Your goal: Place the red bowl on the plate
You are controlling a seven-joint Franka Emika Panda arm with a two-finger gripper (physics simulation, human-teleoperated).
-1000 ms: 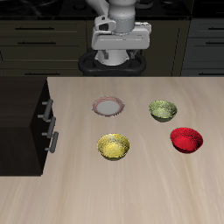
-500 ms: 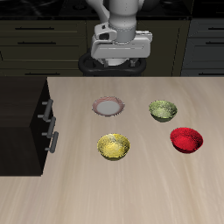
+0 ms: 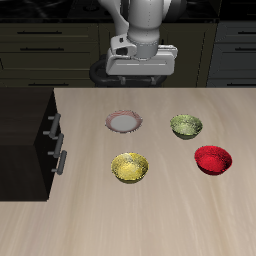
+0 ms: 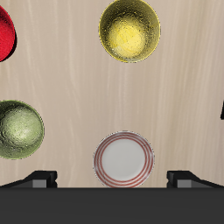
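The fingers stand wide apart and hold nothing, hovering high over the back of the bench with the plate almost directly below them, while the red bowl sits well away, beyond the green bowl.

One camera stands in front of the robot and above it, looking down and back across the counter toward the dark cabinets behind the base. The other rides at the wrist, looking straight down from fairly high. Both catch the plate, yellow bowl, green bowl and red bowl, the wrist view turned half round.
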